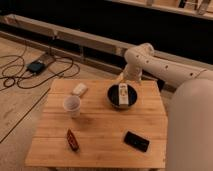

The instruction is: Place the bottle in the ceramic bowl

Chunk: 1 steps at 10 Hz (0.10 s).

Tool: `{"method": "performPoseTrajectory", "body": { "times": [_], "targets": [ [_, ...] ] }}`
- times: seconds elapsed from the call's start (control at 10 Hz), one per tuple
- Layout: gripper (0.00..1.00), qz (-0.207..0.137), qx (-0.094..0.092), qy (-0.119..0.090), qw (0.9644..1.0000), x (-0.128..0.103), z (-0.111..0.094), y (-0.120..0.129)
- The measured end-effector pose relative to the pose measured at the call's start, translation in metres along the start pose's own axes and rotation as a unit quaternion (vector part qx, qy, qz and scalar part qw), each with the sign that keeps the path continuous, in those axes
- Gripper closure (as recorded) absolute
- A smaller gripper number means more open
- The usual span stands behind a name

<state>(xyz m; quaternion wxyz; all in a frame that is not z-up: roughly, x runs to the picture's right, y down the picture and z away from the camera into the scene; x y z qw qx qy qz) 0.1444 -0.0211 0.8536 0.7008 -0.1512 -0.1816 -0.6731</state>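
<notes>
The small white bottle point(123, 95) lies inside the dark ceramic bowl point(114, 101), which sits at the back right of the wooden table point(100, 130). The bottle's label shows faint dark and orange marks. My gripper point(122, 78) hangs from the white arm point(150, 60) just behind the bowl's far rim, above the table's back edge. It is clear of the bottle.
A white paper cup point(72, 105) stands left of the bowl. A small white object point(79, 90) lies behind the cup. A red packet point(73, 140) and a flat black object point(136, 141) lie near the front. Cables and a dark box point(36, 66) lie on the floor at left.
</notes>
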Motion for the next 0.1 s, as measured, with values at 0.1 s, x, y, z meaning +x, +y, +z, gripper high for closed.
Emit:
{"method": "performPoseTrajectory", "body": {
  "times": [0.1],
  "targets": [
    [0.20,0.000,0.000,0.000,1.0000,0.0001,-0.0001,-0.0007]
  ]
}}
